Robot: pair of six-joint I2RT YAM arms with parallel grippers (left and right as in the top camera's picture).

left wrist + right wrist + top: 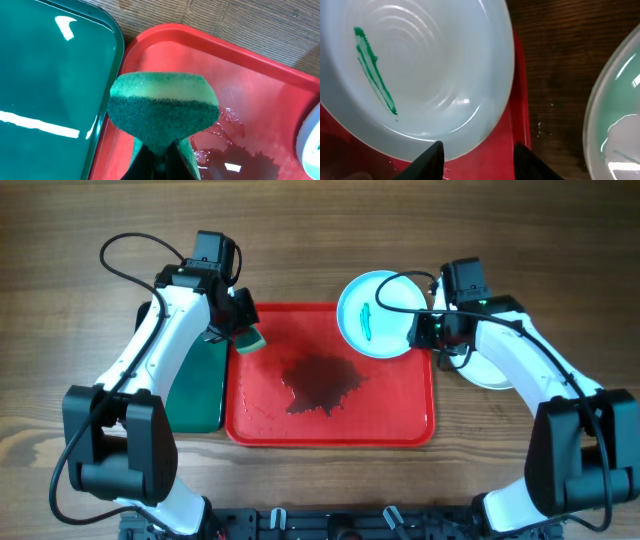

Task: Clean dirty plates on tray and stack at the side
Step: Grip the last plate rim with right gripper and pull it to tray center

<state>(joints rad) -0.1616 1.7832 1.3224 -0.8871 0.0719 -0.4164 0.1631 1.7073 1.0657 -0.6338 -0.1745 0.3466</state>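
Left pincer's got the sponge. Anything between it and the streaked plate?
Nothing visible. Between the sponge in the left pincer and the plate lies only open red tray. The dark puddle sits nearer the tray's middle, off that line. The right pincer is at the plate's far, right edge.

1 plate (378,315) overhangs tray (400,415) back-right corner; smaller tray (200,395) left.

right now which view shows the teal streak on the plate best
Right wrist: the teal streak is large and sharp on the plate. Overhead shows it as a small mark. Left wrist catches only the plate's edge.
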